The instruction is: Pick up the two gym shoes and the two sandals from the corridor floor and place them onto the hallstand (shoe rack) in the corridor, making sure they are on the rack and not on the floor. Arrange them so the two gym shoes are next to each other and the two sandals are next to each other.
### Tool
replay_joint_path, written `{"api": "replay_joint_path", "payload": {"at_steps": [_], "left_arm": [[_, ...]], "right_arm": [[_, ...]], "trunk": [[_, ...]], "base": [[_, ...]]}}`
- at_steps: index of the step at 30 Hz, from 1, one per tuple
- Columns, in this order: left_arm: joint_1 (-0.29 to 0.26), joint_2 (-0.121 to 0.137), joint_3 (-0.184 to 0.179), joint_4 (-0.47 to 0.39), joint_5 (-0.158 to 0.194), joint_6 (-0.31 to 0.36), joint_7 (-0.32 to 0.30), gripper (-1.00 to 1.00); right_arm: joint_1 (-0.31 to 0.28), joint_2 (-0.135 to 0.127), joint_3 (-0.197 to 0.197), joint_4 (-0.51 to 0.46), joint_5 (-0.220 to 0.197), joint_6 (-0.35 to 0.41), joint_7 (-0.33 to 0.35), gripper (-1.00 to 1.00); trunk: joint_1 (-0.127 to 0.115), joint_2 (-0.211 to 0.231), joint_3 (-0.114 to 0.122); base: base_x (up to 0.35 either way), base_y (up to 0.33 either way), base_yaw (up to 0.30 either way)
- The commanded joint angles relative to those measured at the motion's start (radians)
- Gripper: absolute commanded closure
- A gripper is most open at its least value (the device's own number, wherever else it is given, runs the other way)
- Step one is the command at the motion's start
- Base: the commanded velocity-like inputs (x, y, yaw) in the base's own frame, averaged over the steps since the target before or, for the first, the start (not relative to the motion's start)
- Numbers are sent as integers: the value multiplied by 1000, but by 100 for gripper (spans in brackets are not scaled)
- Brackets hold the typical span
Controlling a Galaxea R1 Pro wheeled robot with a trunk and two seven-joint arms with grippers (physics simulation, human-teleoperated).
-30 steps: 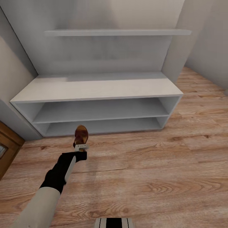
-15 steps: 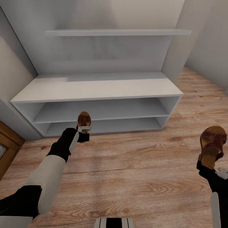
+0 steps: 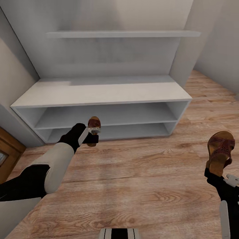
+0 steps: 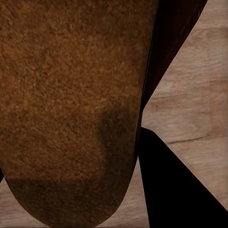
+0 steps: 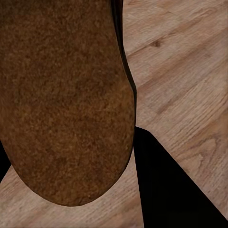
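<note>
Left sandal (image 3: 94,122) raised rackward, right sandal (image 3: 220,151) toe-up

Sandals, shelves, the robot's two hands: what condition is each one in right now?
Left gripper: shut on a sandal, raised in front of the rack's open tiers.
Left sandal: held off the floor, not yet on the rack.
Right gripper: shut on the other sandal.
Right sandal: held above the corridor floor, straps facing the head camera.
Hallstand: top and both lower tiers bare.
</note>
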Motion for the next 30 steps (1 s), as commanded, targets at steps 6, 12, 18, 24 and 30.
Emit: {"api": "replay_joint_path", "payload": {"at_steps": [6, 12, 18, 24, 30], "left_arm": [[5, 0, 2, -2, -3, -1, -4, 100], [7, 0, 3, 0, -1, -1, -3, 100], [7, -1, 3, 2, 0, -1, -3, 100], [7, -2, 3, 3, 0, -2, -3, 100], [9, -3, 3, 5, -2, -2, -3, 100]], "right_arm": [[0, -1, 0, 0, -4, 0, 1, 100], [0, -1, 0, 0, -4, 0, 1, 100], [0, -1, 0, 0, -4, 0, 1, 100], [0, -1, 0, 0, -4, 0, 1, 100], [0, -1, 0, 0, -4, 0, 1, 100]], "trunk": [[0, 0, 0], [0, 0, 0], [0, 0, 0], [0, 0, 0], [0, 0, 0]], "base": [[0, 0, 0], [109, -7, 0], [266, -103, 0], [91, -41, 0], [172, -62, 0]]}}
